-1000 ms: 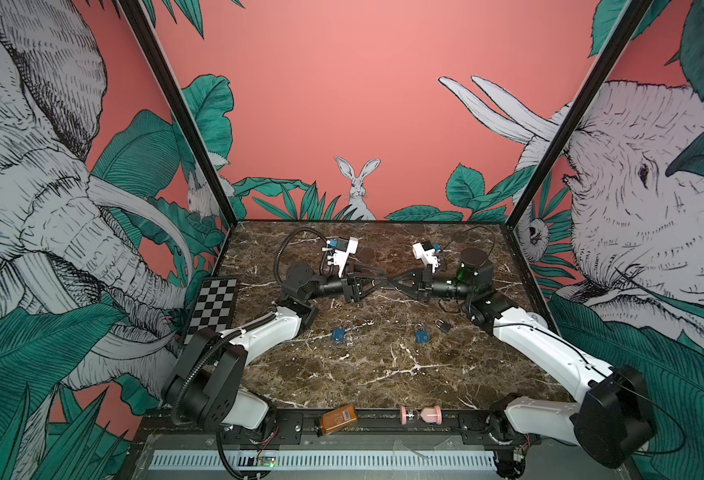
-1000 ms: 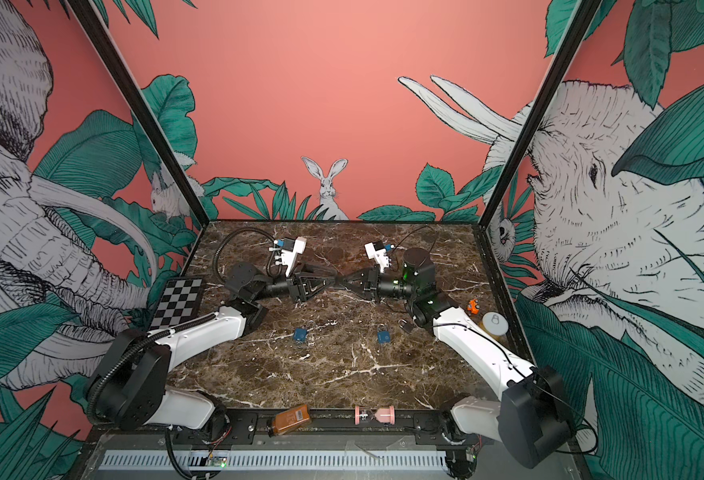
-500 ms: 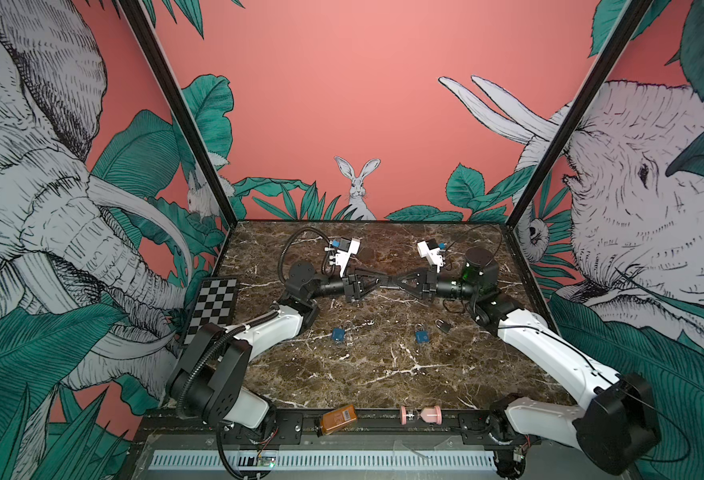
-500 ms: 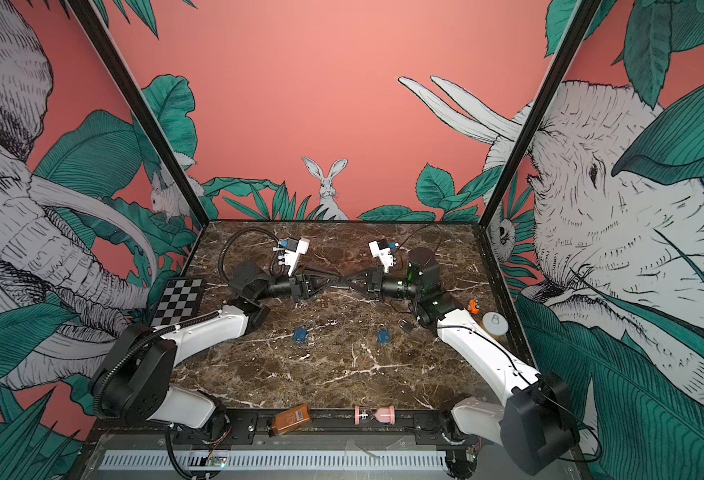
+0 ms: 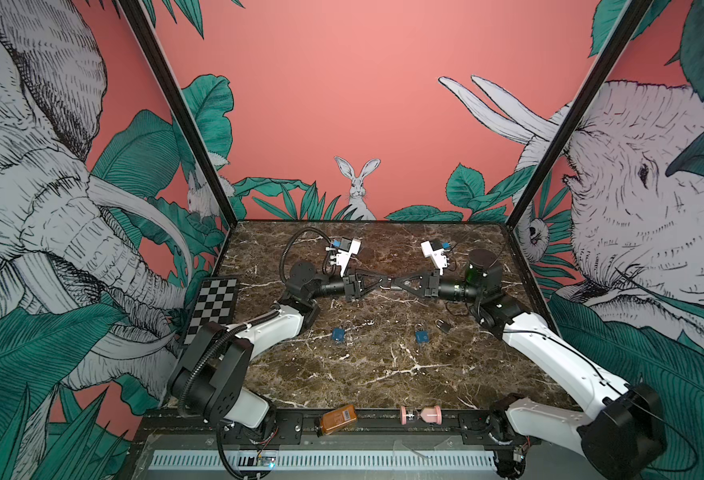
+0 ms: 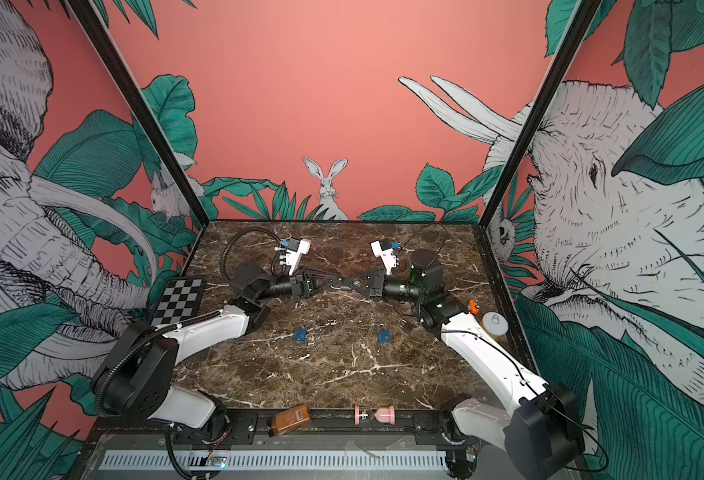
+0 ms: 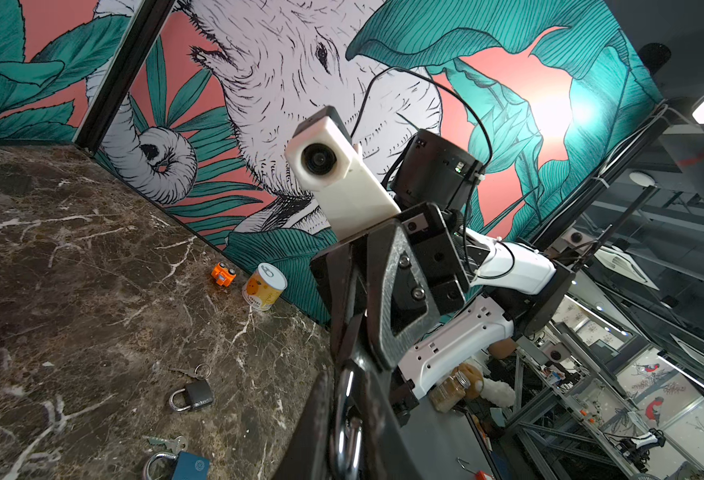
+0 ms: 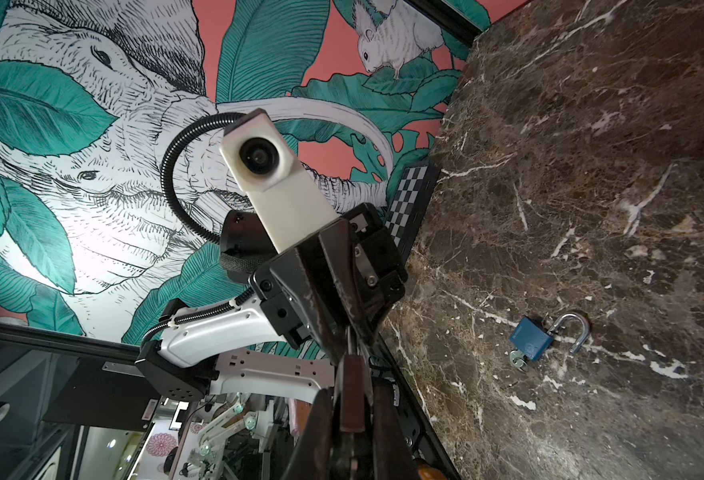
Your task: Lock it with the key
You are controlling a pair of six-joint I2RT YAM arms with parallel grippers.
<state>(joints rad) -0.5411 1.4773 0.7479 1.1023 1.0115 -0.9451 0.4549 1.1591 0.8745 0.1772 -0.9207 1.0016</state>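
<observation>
1. The left pincer (image 5: 380, 284), nearly shut, clamps the silver shackle (image 7: 345, 415) of a padlock (image 8: 352, 390).
2. The right pincer (image 5: 393, 284), nearly shut, grips the padlock's brown body, tip to tip with the left pincer above the counter (image 5: 383, 374).
3. Two blue padlocks (image 5: 337, 334) (image 5: 422, 336) and a dark padlock (image 5: 445, 325) lie on the counter nearer the front, with keys (image 7: 174, 444) beside them.

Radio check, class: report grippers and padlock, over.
Right gripper shut on padlock body; left gripper pinching its shackle, midair. Three spare padlocks on table below, clear of both.
</observation>
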